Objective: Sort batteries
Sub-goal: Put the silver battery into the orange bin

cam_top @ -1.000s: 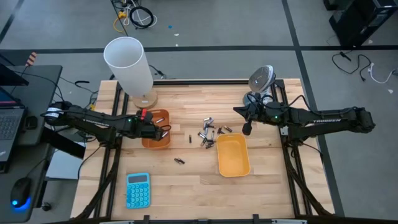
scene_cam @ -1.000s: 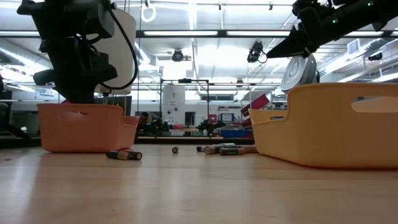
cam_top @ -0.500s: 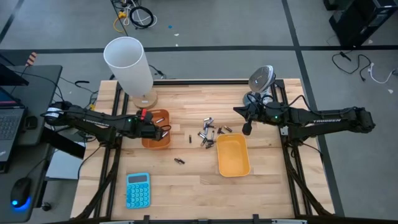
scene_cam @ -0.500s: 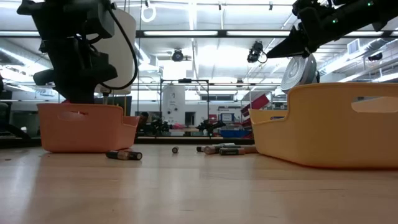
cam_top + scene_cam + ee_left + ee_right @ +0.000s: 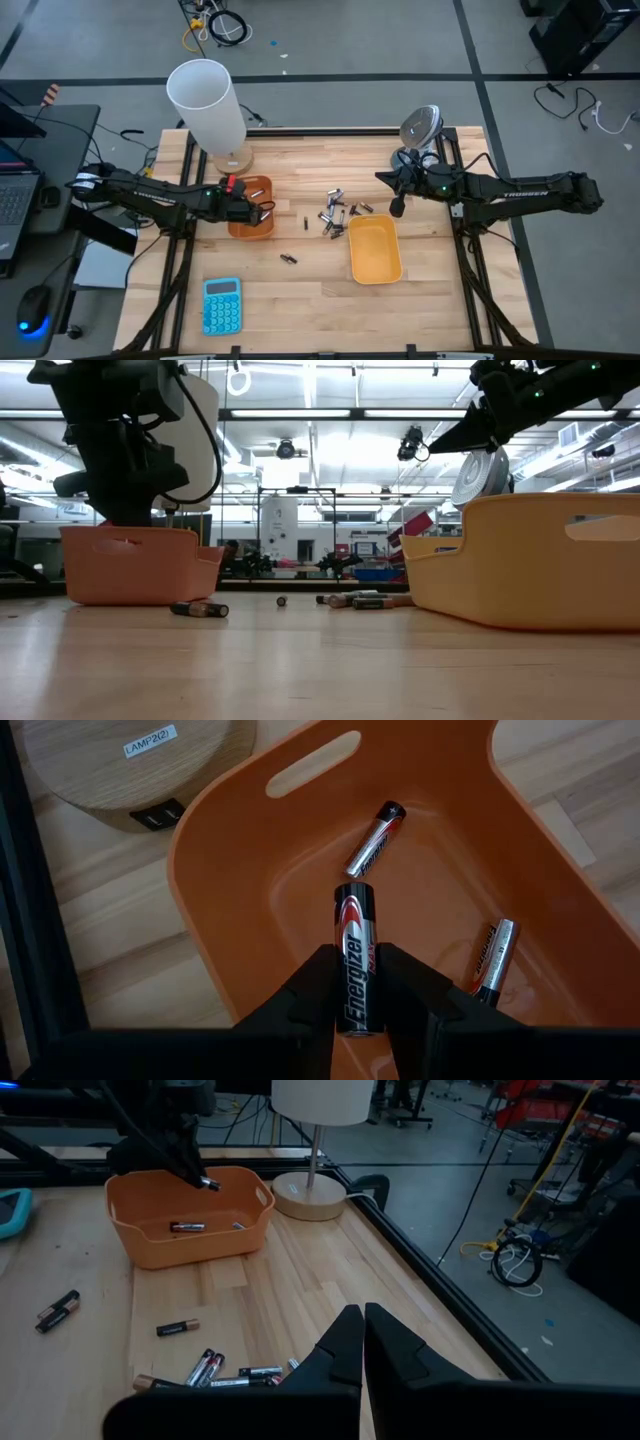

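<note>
The batteries [image 5: 334, 213] are tiny cylinders, some silvery, some dark with a copper-coloured end, lying in a loose cluster on the table [image 5: 300, 290] just beside the far left corner of the yellow tray [image 5: 374, 249]. Two more [image 5: 289, 259] lie apart, nearer the front, between the orange tray [image 5: 250, 225] and the yellow one.

The left claw [image 5: 357, 995] hangs over the orange tray, clenched on one cell [image 5: 355, 952], a black and silver battery with a red band and "Energizer" lettering, held lengthwise between the fingers [image 5: 310, 990]. Only the left wrist view shows the lettering; it also shows two further cells [image 5: 376, 838] lying on the tray's floor, one near the slot handle, one by a side wall, and the lamp base [image 5: 130, 760] just outside the tray.

The right claw [image 5: 362, 1342] is clenched with nothing in it, raised above the table near the yellow tray's far corner. Its wrist view alone shows the cluster from the side with the orange tray beyond it.

The low view shows the pair of cells [image 5: 200, 609] in front of the orange tray, but hides both trays' contents
</note>
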`<state>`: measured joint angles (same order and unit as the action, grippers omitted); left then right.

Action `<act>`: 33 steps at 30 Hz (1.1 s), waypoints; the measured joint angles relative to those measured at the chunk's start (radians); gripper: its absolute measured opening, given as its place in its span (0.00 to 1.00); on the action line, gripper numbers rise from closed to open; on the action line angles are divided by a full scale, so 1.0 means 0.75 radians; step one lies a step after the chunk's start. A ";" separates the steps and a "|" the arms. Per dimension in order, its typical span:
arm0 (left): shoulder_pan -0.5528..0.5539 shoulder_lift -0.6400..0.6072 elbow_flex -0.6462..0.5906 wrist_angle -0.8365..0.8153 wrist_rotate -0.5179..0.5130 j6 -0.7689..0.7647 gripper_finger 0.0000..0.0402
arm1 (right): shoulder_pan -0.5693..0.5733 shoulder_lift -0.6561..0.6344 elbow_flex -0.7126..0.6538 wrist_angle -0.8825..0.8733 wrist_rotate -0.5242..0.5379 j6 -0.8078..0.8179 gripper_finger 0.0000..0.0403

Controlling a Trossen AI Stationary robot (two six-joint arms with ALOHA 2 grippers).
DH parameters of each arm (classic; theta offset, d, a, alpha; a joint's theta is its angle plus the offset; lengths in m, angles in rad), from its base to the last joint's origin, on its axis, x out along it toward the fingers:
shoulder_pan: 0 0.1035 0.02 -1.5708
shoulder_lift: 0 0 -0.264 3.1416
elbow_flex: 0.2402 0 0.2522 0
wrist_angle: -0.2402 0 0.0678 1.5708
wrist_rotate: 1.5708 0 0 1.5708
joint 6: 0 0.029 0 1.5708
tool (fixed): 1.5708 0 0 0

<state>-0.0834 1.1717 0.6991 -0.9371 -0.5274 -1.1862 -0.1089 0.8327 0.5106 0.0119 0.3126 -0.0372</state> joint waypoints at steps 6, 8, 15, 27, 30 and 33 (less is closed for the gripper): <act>0.000 0.000 0.000 0.000 0.001 0.000 0.18 | 0.000 0.000 0.000 0.000 0.000 -0.007 0.01; 0.000 0.000 0.000 0.000 0.001 0.000 0.18 | 0.000 0.000 0.000 0.000 0.000 -0.008 0.01; 0.000 0.000 0.000 0.000 0.001 0.000 0.23 | 0.000 0.000 0.000 0.000 0.000 -0.010 0.01; 0.001 0.000 0.000 0.000 0.007 0.000 0.28 | 0.000 0.000 0.000 0.000 0.000 -0.010 0.01; 0.000 0.000 0.000 0.000 0.007 0.001 0.28 | 0.000 0.000 0.000 0.000 0.000 -0.010 0.01; 0.001 0.000 0.000 0.000 0.007 0.007 0.28 | 0.000 0.000 0.000 0.000 0.000 -0.010 0.01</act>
<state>-0.0830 1.1717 0.6991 -0.9371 -0.5224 -1.1812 -0.1089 0.8330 0.5106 0.0120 0.3126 -0.0444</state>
